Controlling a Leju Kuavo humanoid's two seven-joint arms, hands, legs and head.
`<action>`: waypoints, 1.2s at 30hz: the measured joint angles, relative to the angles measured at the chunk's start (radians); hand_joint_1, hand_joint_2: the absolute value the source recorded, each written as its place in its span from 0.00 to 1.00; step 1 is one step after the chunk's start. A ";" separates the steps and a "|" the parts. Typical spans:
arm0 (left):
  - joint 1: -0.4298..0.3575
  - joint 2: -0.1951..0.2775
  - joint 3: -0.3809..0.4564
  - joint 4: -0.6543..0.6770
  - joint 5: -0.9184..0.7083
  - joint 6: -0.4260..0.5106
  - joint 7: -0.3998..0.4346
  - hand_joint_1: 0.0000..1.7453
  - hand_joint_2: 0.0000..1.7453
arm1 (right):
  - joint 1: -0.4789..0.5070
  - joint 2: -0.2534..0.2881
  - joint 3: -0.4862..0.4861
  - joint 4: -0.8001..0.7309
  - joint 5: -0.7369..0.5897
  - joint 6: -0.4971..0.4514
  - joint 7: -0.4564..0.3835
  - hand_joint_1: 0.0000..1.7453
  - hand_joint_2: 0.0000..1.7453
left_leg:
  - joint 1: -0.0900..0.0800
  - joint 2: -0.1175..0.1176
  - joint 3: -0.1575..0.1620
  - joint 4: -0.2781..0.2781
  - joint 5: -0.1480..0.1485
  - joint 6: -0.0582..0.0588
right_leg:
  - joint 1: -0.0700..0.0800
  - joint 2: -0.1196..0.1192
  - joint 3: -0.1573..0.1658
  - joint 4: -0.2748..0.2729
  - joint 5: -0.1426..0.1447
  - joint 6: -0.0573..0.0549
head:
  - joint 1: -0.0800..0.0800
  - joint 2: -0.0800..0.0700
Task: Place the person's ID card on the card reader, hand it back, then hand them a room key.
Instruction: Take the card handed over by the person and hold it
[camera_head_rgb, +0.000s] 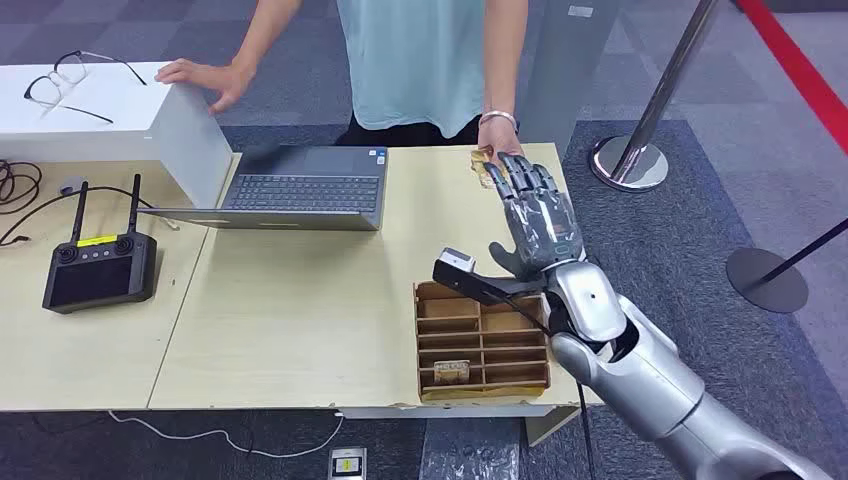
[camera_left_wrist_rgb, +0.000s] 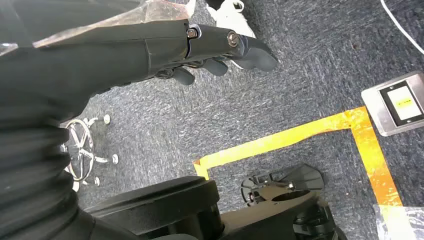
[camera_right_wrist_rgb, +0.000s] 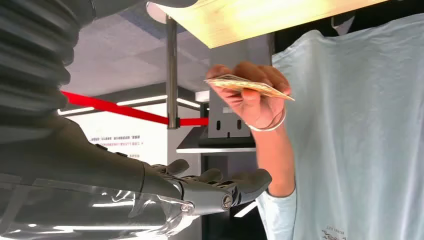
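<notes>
While the right hand reaches out flat over the table with its fingers spread and nothing in them, a wooden box with small slots sits just behind it, near the wrist. Right past the fingertips, the person's hand holds the ID card in a pinch, close to the robot's fingers but not touching them. Farther off sits a laptop. Down by the floor hangs the left hand, fingers curled a little, holding nothing.
</notes>
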 joint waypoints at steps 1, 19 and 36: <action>0.000 0.000 0.000 0.000 0.002 0.000 0.001 0.00 1.00 | 0.007 0.000 0.001 -0.008 -0.003 0.003 0.001 0.04 1.00 | 0.000 0.000 0.000 0.000 0.000 0.000 | 0.000 0.000 0.000 0.000 0.000 0.000 | 0.000 0.000; 0.002 0.001 0.002 0.002 0.004 -0.002 -0.004 0.00 1.00 | 0.131 -0.025 0.001 -0.173 0.054 0.046 0.029 0.07 1.00 | 0.000 0.000 0.000 0.000 0.000 0.000 | 0.000 0.000 0.000 0.000 0.000 0.000 | 0.000 0.000; 0.001 0.003 0.002 0.003 -0.006 -0.017 0.013 0.00 1.00 | 0.129 -0.023 -0.006 -0.173 0.084 0.041 0.028 0.17 1.00 | 0.000 0.000 0.000 0.000 0.000 0.000 | 0.000 0.000 0.001 0.000 0.000 0.000 | 0.000 0.000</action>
